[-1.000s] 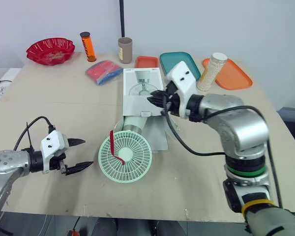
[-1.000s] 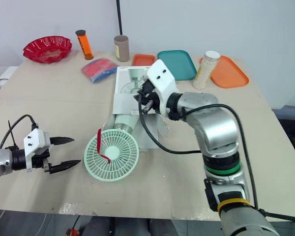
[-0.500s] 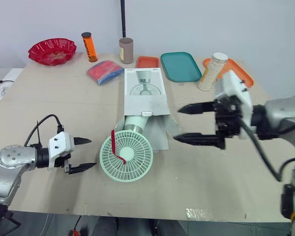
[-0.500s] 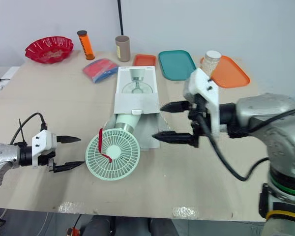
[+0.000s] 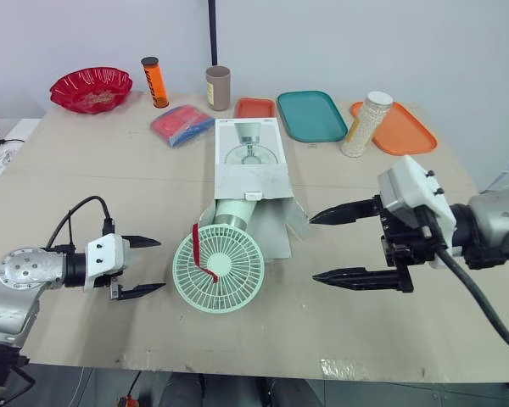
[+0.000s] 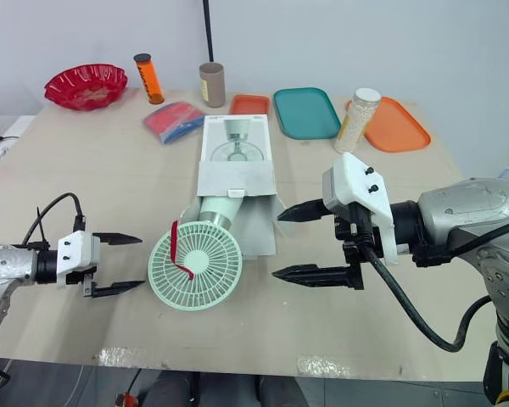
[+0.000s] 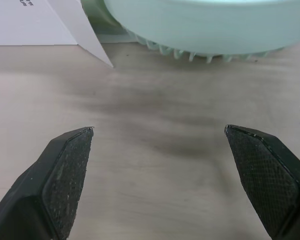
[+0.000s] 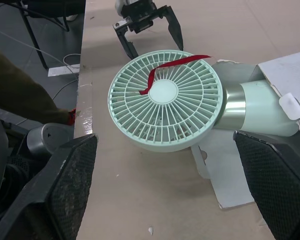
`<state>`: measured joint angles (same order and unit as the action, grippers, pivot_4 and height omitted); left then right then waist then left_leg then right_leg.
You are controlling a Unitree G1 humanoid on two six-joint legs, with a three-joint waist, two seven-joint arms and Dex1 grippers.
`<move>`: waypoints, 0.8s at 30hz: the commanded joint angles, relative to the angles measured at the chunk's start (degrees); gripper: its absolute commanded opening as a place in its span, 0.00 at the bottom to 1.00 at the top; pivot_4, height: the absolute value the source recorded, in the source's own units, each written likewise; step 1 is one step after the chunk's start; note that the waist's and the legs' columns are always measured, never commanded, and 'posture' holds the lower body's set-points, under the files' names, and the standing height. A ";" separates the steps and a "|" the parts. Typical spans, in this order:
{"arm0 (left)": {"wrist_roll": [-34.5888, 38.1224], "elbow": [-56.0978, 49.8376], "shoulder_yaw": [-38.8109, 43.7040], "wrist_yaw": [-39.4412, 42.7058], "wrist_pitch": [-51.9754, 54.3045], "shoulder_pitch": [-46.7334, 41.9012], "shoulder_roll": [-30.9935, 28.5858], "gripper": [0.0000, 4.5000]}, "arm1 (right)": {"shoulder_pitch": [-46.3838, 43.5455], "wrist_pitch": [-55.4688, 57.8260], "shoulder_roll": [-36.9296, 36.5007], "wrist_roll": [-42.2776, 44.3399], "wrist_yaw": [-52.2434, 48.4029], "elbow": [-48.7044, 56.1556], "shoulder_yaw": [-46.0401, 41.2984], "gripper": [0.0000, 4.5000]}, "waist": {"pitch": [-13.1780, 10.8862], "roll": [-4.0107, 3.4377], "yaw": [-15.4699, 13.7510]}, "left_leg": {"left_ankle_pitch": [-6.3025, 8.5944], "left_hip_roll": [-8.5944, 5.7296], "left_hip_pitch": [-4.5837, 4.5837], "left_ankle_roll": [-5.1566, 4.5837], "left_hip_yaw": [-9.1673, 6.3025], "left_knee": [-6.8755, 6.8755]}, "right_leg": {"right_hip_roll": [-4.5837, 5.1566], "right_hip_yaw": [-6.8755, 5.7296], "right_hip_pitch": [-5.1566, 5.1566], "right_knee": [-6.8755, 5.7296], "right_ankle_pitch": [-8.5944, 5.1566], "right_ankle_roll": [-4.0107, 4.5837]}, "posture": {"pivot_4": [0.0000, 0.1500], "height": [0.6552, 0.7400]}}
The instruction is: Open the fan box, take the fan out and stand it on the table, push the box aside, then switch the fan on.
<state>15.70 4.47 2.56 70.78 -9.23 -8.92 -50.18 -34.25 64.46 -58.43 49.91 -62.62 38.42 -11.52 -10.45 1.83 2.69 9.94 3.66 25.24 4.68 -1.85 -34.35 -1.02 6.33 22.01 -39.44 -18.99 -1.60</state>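
Note:
The white fan box (image 5: 248,157) lies flat on the table, its near end open with the flaps spread. The mint-green fan (image 5: 219,270) sticks halfway out of that end, lying down, grille up, a red ribbon across it. My left gripper (image 5: 159,264) is open just left of the fan head, holding nothing; in the left wrist view its fingers (image 7: 65,175) frame bare table short of the fan rim (image 7: 200,30). My right gripper (image 5: 314,248) is wide open to the right of the box flaps, apart from them. The right wrist view faces the fan (image 8: 165,105).
Along the back stand a red bowl (image 5: 90,87), an orange can (image 5: 153,80), a brown cup (image 5: 217,86), a red-and-blue packet (image 5: 180,124), a small orange tray (image 5: 254,108), a teal tray (image 5: 311,115), a jar (image 5: 365,124) and an orange tray (image 5: 399,129).
My right gripper has left the box's open end, drawn back to the right and toward the table's front, and opened wide. The left gripper has hardly moved. The fan and box lie as before.

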 commanded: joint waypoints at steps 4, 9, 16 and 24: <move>0.30 -0.55 0.05 0.95 -2.16 -0.50 0.08 1.00 | -0.96 -1.35 -1.82 2.93 1.96 0.30 -0.84 0.99 | 0.00 0.00 0.02 | 0.00 0.00 -0.01 -0.01 0.00 -0.04 | 0.00 0.00 0.01 -0.10 0.00 0.00 | 1.00 1.00; -0.12 0.13 0.05 2.06 -5.75 -1.33 -0.03 1.00 | 3.07 -3.68 -1.50 2.17 2.70 -0.58 -1.48 0.99 | 0.01 0.01 0.00 | 0.00 0.00 -0.02 -0.01 -0.01 -0.11 | 0.00 0.00 -0.01 -0.19 0.00 0.00 | 1.00 1.00; -3.26 8.44 -0.30 2.39 -19.87 -7.12 0.85 1.00 | 8.56 -8.73 -1.45 -0.74 3.97 1.20 0.39 0.99 | 0.01 0.00 -0.08 | 0.01 -0.03 -0.05 -0.02 -0.01 -0.24 | -0.01 0.00 0.00 -0.41 -0.03 -0.03 | 1.00 1.00; -7.23 24.86 -4.16 2.99 -49.91 -17.84 2.30 1.00 | 9.06 -9.85 -1.51 -0.07 5.40 1.50 0.99 0.99 | 0.02 0.00 -0.07 | 0.01 -0.05 -0.08 -0.02 -0.01 -0.29 | -0.01 0.01 -0.01 -0.52 -0.04 -0.03 | 1.00 1.00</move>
<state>8.09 27.83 -1.14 73.15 -54.03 -25.29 -47.93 -24.99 55.67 -59.13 49.27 -57.46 38.58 -9.89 -10.43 1.83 2.62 9.95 3.59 25.16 4.66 -1.85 -34.65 -1.02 6.34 21.99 -39.97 -19.03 -1.64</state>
